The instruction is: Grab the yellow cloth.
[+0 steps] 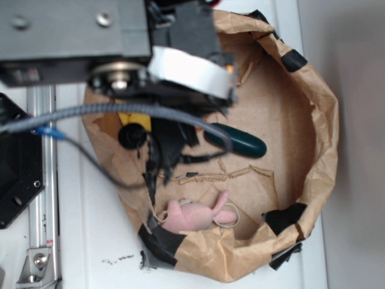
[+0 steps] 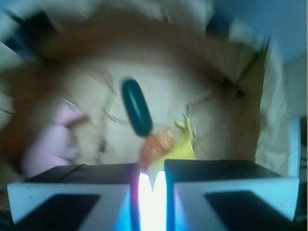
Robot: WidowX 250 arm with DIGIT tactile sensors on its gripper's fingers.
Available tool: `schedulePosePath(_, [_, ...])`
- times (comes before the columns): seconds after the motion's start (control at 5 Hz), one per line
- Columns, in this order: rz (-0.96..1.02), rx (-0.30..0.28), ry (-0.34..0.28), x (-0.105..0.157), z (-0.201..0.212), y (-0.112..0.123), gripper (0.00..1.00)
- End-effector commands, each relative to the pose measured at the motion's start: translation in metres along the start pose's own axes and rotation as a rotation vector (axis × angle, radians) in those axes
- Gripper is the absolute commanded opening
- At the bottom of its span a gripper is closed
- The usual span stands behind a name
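Inside a crumpled brown paper enclosure (image 1: 322,120) patched with black tape, the WidowX gripper (image 2: 152,180) hangs over the bright yellow cloth (image 2: 179,144) — its 2 fingers nearly pressed together, a bright slit between them, pinching nothing visible. Beside the cloth lie a small orange ridged cone (image 2: 155,145), a dark green oval object (image 1: 239,141) and — farther off — a pink plush toy (image 1: 195,215).
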State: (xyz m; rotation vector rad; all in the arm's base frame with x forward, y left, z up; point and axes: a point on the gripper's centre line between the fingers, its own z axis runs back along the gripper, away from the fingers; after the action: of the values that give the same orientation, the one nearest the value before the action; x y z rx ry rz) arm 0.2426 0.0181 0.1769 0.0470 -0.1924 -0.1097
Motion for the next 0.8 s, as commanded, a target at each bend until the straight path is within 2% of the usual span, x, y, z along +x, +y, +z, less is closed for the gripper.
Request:
schedulePosePath(0.0, [-0.033,0.028,-0.004,0.007,0.008,-0.020,0.10])
schedulePosePath(0.2, [-0.099,0.069,0.043,-0.013,-0.023,0.004,1.00])
schedulePosePath(0.4, [-0.098,0.071,0.108,-0.026,-0.051,0.029,1.00])
schedulePosePath(0.6, [-0.217,0.020,0.207,-0.033,-0.067,0.027,1.00])
